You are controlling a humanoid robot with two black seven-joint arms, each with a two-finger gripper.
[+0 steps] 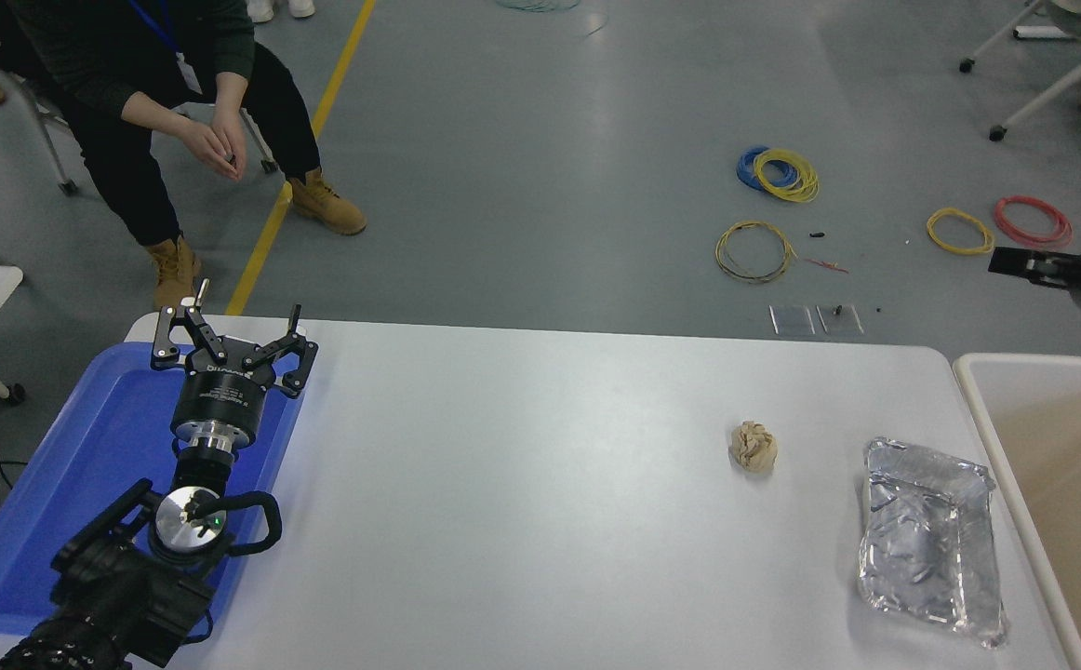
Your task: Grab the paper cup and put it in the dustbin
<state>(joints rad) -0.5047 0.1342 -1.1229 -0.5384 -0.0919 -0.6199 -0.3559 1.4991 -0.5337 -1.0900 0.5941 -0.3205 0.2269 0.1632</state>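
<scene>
No paper cup shows anywhere in the head view. The dustbin, a large container with a white rim and beige inside walls, stands against the table's right end and is cut off by the picture's edge. My right gripper reaches in from the right edge, high above the dustbin's far corner; only a black tip and a rounded part of it show. My left gripper is parked open over the far end of the blue tray, holding nothing.
A crumpled brown paper ball lies on the white table, with a crumpled silver foil tray to its right beside the dustbin. A person sits beyond the far left corner. Wire coils lie on the floor.
</scene>
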